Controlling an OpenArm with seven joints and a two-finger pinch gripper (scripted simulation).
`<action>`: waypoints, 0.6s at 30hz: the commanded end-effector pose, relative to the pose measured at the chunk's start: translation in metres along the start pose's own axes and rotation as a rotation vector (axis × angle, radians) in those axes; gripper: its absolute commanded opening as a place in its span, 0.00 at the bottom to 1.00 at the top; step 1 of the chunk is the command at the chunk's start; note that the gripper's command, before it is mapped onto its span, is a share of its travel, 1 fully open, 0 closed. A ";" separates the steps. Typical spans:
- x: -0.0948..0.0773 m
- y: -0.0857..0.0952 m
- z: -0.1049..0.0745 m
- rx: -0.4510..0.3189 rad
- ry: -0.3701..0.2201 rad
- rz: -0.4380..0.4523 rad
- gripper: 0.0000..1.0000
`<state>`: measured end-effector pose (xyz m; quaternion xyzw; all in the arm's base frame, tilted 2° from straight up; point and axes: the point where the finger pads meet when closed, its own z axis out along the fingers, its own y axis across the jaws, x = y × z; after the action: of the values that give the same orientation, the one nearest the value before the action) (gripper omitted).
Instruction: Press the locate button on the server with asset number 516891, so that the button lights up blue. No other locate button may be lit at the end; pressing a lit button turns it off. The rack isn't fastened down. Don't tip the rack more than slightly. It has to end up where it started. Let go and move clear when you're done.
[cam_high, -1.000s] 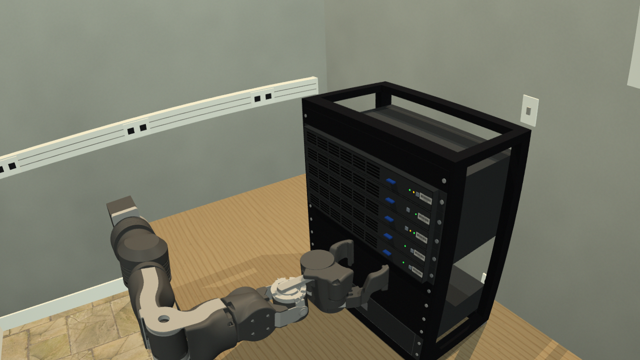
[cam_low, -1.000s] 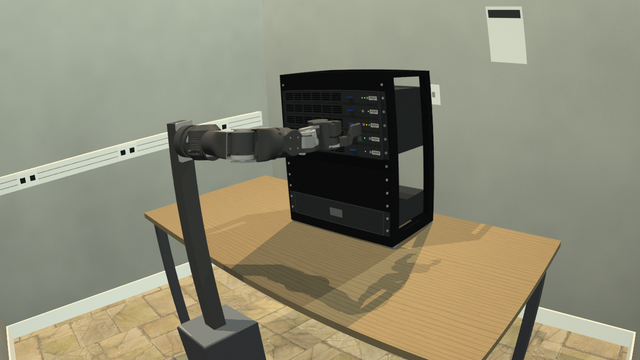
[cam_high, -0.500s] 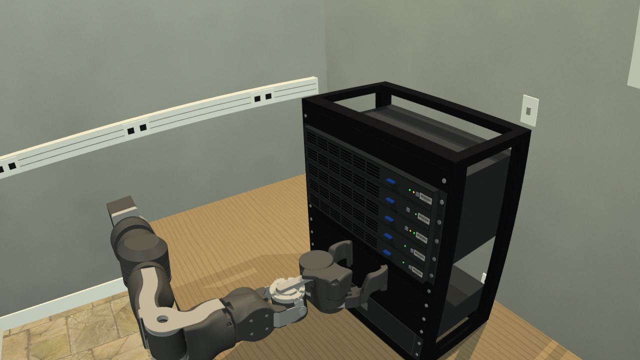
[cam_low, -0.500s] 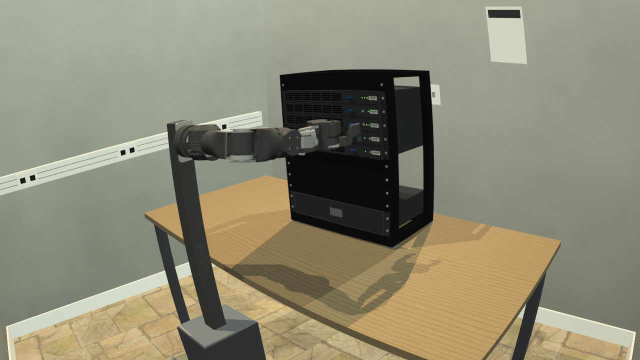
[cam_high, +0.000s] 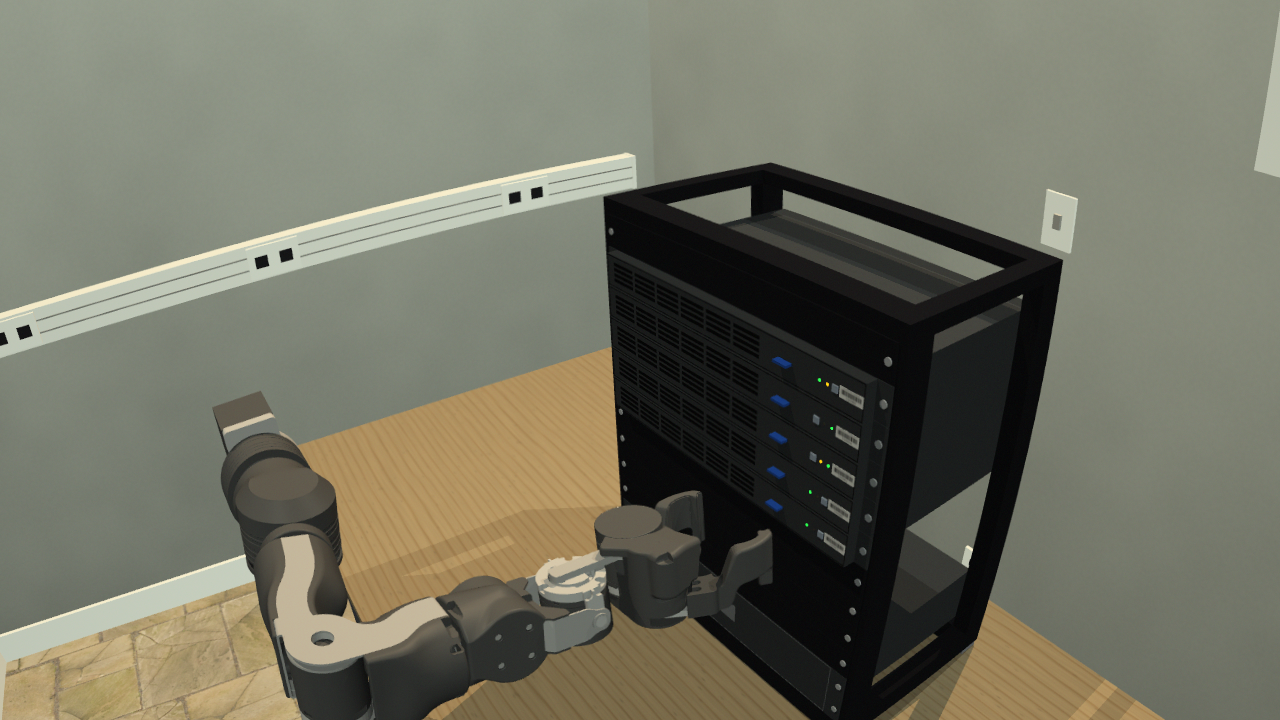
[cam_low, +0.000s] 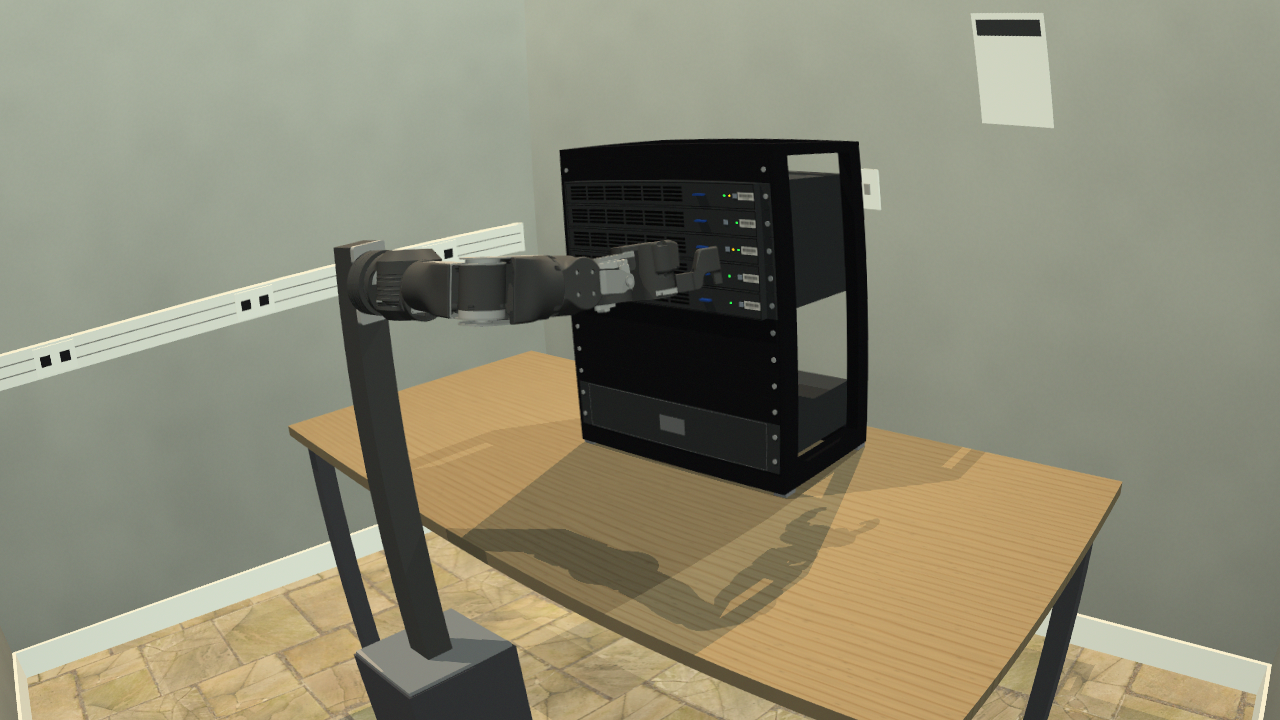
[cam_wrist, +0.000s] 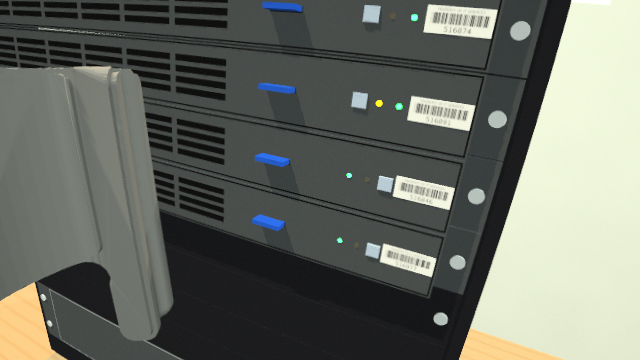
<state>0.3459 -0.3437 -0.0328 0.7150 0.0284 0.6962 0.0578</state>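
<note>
The server marked 516891 (cam_wrist: 310, 107) sat third down in the stack of five, and there was its label (cam_wrist: 440, 113) at the right end of the front panel, numbers just readable in the wrist view. Its locate button (cam_wrist: 359, 100), a small pale square, sat left of a yellow light (cam_wrist: 379, 103) and a green light (cam_wrist: 398, 106), and it showed no blue glow. The pale buttons on the servers above and below looked just as unlit. Each front panel carried a blue tab (cam_wrist: 276, 88) near its middle and vent slots to the left.

The gripper (cam_high: 720, 537) hung in front of the lower servers, close to the rack's face but apart from it in the top view, low and to the left of the target button. The jaws stood partly spread with nothing between them. One grey finger (cam_wrist: 125, 200) filled the left side of the wrist view, covering part of the vents; the other finger did not show there.

The black rack (cam_low: 850, 268) stood upright on the wooden table (cam_low: 939, 555), in the corner near two grey-green walls. A deep unit filled the rack's bottom bay. The arm (cam_low: 483, 286) reached out level from a tall dark post (cam_low: 375, 429) standing on the tiled floor beside the table, and its shadow fell across the tabletop.
</note>
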 end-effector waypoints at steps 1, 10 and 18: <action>-0.001 0.001 0.000 -0.008 -0.009 -0.029 0.60; -0.006 0.001 -0.002 -0.015 -0.044 -0.155 0.60; -0.010 0.001 -0.004 -0.021 -0.075 -0.291 0.60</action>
<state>0.3416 -0.3443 -0.0435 0.7289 0.1166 0.6568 0.1541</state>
